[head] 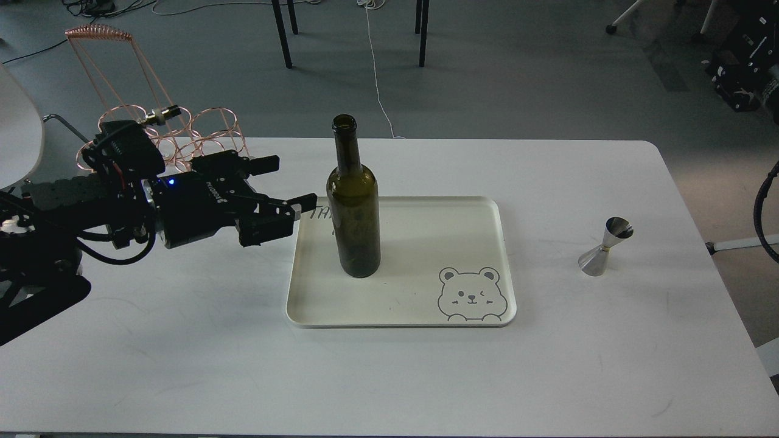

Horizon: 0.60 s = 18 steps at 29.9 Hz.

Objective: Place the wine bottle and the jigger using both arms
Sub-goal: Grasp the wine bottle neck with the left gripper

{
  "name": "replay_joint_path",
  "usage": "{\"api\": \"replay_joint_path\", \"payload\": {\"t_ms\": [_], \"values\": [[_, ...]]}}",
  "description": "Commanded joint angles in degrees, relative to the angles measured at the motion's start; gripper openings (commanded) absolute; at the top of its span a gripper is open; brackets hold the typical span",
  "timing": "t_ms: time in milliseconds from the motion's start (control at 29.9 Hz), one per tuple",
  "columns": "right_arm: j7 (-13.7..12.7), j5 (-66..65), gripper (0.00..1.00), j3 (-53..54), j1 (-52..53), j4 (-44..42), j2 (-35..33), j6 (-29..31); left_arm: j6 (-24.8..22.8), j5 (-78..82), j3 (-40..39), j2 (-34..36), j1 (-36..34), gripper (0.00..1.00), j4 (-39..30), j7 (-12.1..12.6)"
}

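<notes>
White worktop (pixel 182 365), seen from the robot's head, carrying all items. Cream tray (pixel 487 255), rectangular with rounded corners, lies at the centre of the worktop; a bear face (pixel 469 294) is printed in its near right corner. Left arm (pixel 91 207), black, enters from the left edge and reaches toward the tray. Wine bottle (pixel 354 207), dark olive-green and uncorked, stands upright on the left half of the tray. Copper wire rack (pixel 176 131) stands on the far left of the worktop, behind the arm. Left tool (pixel 295 182) has its two fingers spread apart and holds nothing; the lower fingertip lies over the tray's left rim, just beside the bottle but clear of it. Jigger (pixel 604 246), steel with a gold waist band, stands on the bare worktop, right of the tray and well apart from it. The right tool is partly in view at the top right edge.
</notes>
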Motion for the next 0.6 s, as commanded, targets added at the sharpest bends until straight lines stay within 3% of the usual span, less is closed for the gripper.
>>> {"api": "replay_joint_path", "payload": {"t_ms": [0, 67, 568], "values": [[0.01, 0.02, 0.99, 0.01, 0.02, 0.02, 0.0, 0.18, 0.77, 0.31, -0.27, -2.79, -0.09, 0.96, 0.55, 5.72], [0.01, 0.02, 0.99, -0.08, 0.02, 0.11, 0.0, 0.27, 0.77, 0.22, -0.71, -3.41, -0.09, 0.94, 0.55, 7.23], [0.18, -0.07, 0.99, 0.63, -0.16, -0.07, 0.0, 0.89, 0.5, 0.22, -0.71, -7.72, -2.02, 0.93, 0.63, 7.06]]}}
